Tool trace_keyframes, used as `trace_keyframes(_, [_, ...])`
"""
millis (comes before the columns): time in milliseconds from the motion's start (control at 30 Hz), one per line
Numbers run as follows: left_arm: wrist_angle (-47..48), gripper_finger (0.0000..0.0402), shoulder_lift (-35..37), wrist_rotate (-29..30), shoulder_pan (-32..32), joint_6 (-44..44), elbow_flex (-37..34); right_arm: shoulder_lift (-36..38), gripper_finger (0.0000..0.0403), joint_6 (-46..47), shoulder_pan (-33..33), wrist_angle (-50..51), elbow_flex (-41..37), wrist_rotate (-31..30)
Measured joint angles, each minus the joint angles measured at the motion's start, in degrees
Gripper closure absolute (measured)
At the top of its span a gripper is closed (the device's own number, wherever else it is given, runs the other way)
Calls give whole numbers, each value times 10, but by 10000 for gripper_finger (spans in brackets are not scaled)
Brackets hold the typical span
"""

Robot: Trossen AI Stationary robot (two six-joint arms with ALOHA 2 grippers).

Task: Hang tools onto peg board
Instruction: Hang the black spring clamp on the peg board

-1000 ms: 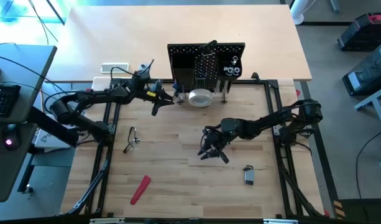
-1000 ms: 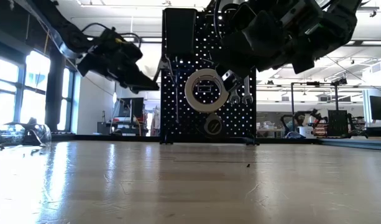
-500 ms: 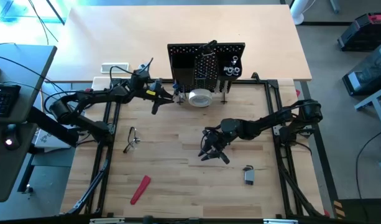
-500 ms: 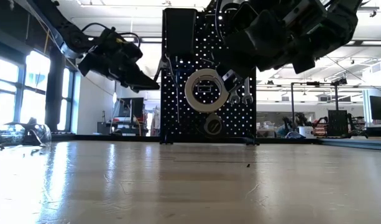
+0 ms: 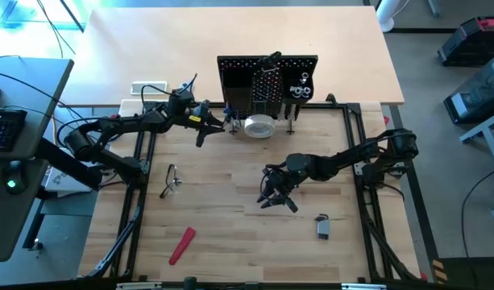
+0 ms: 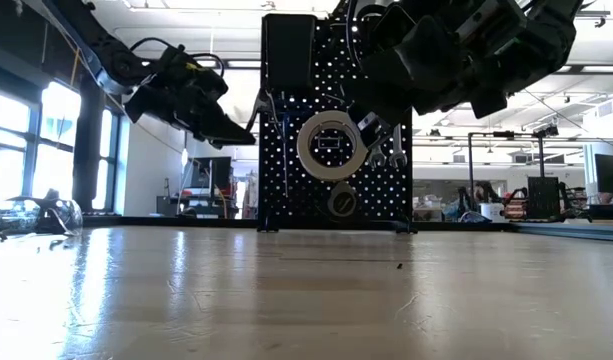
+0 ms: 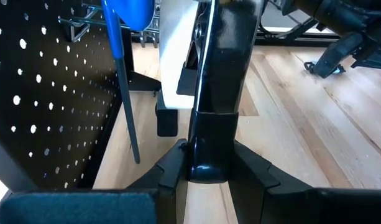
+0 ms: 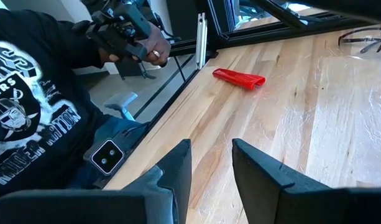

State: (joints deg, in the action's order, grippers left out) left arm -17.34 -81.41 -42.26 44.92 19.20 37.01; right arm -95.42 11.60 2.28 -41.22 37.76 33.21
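The left tool (image 7: 210, 163) is up at the left edge of the board (image 5: 267, 80), clenched on a dark glossy bar (image 7: 218, 74); what the bar belongs to cannot be told. Its wrist view looks along the perforated face, where a blue-handled screwdriver (image 7: 125, 74) hangs with its shaft pointing down. The board stands upright at the far edge of the worktop (image 5: 230, 217). A white tape roll (image 6: 331, 144) hangs at the middle of its front, and silver wrenches (image 6: 386, 145) hang just to the right of the roll. The right tool (image 8: 212, 149) hovers over the middle of the worktop, well apart from the board, its fingers spread with nothing between them. On the worktop lie glasses (image 5: 171, 179) at the left, a red handle (image 5: 181, 245) near the front left, and a small grey item (image 5: 322, 227) at the front right, near the right tool. Past the worktop's edge, the right wrist view shows a person in a dark printed sweatshirt (image 8: 28, 118), whose hand (image 8: 150, 46) holds a dark device.
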Motion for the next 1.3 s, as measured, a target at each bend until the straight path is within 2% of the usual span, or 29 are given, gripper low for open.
trace_keyframes(133, [0,326,0,-30,9,-6,0,0,292,1,0,6,0,0])
trace_keyframes(500, [13,326,0,-66,8,-7,0,0,292,-1,0,16,0,0])
trace_keyframes(767, [16,326,0,-28,14,4,0,0,292,-3,0,16,0,0])
trace_keyframes(1067, [7,326,0,-22,23,4,0,0,292,-10,0,16,0,0])
trace_keyframes(1300, [7,304,0,37,23,-3,0,0,292,-12,0,16,0,0])
